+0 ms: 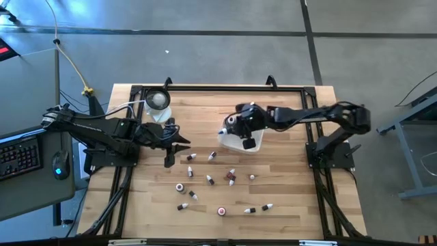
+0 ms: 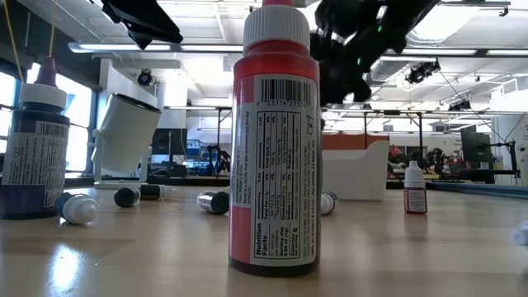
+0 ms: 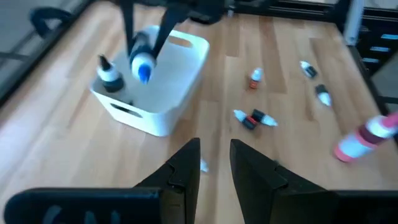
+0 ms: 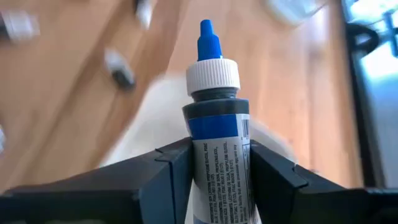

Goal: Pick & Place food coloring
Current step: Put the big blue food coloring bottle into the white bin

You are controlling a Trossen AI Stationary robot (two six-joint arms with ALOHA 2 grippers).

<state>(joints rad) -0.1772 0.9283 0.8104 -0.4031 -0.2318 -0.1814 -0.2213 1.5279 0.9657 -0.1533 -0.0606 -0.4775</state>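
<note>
Right gripper clamping a blue-labelled food coloring bottle with ribbed white cap and blue tip, over the white tray, other bottles scattered toward 6 o'clock, left gripper narrowly parted, empty.

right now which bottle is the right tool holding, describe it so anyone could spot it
Find the white tray on the table's far right half. Just above it hangs the right tool, shut on a bottle. Unlike the bottles scattered on the wood, this one is off the table, with a blue tip and white ribbed cap.

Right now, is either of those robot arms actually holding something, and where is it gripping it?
Yes. The right gripper holds a blue-tipped food coloring bottle by its body, over the white tray. The left gripper is open and empty.
</note>
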